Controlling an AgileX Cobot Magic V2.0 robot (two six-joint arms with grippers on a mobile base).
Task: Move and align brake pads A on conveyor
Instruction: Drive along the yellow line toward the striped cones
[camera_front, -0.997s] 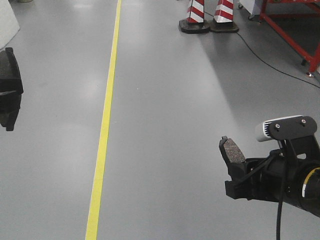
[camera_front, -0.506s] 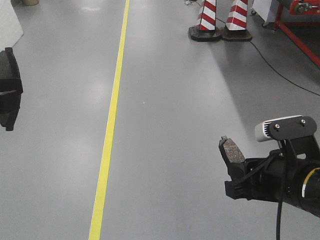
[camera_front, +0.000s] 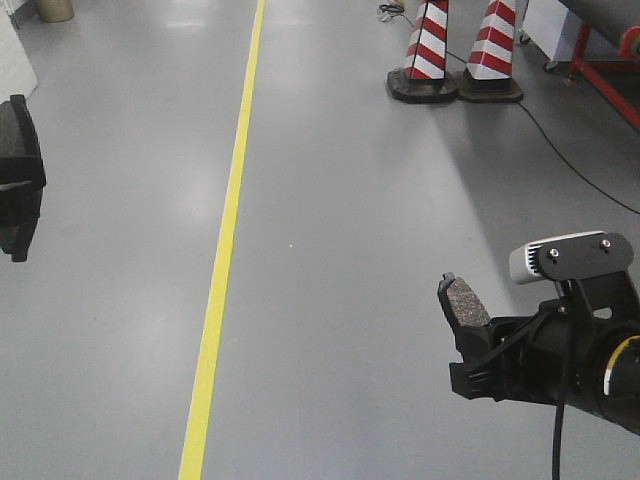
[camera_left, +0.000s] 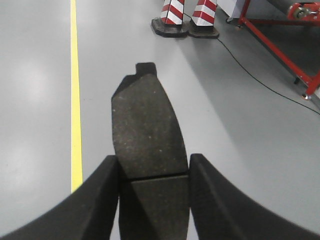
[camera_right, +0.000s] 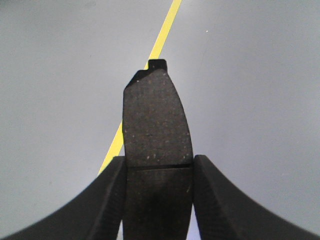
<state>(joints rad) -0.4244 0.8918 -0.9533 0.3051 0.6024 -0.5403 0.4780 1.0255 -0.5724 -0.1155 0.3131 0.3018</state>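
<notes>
Both arms hang over a grey floor, each holding one brake pad. In the left wrist view a dark gritty brake pad (camera_left: 147, 125) with a centre groove stands upright, and my left gripper (camera_left: 153, 162) is shut on its lower half. The front view shows that left gripper (camera_front: 15, 195) and its pad (camera_front: 17, 125) cut off at the left edge. My right gripper (camera_right: 159, 162) is shut on a second brake pad (camera_right: 156, 120). In the front view the right gripper (camera_front: 470, 350) sits at lower right, its pad (camera_front: 464, 300) pointing up. The conveyor is partly in view at the upper right.
A yellow floor line (camera_front: 225, 250) runs from near to far left of centre. Two red-and-white striped cones (camera_front: 432, 50) (camera_front: 495, 45) stand at the far right, with a black cable (camera_front: 560, 150) trailing from them. A red metal frame (camera_left: 280, 50) stands further right.
The floor, yellow line and cones have slid down and to the right in the front view, so the base is moving. Both grippers stay fixed, still shut on their pads.
</notes>
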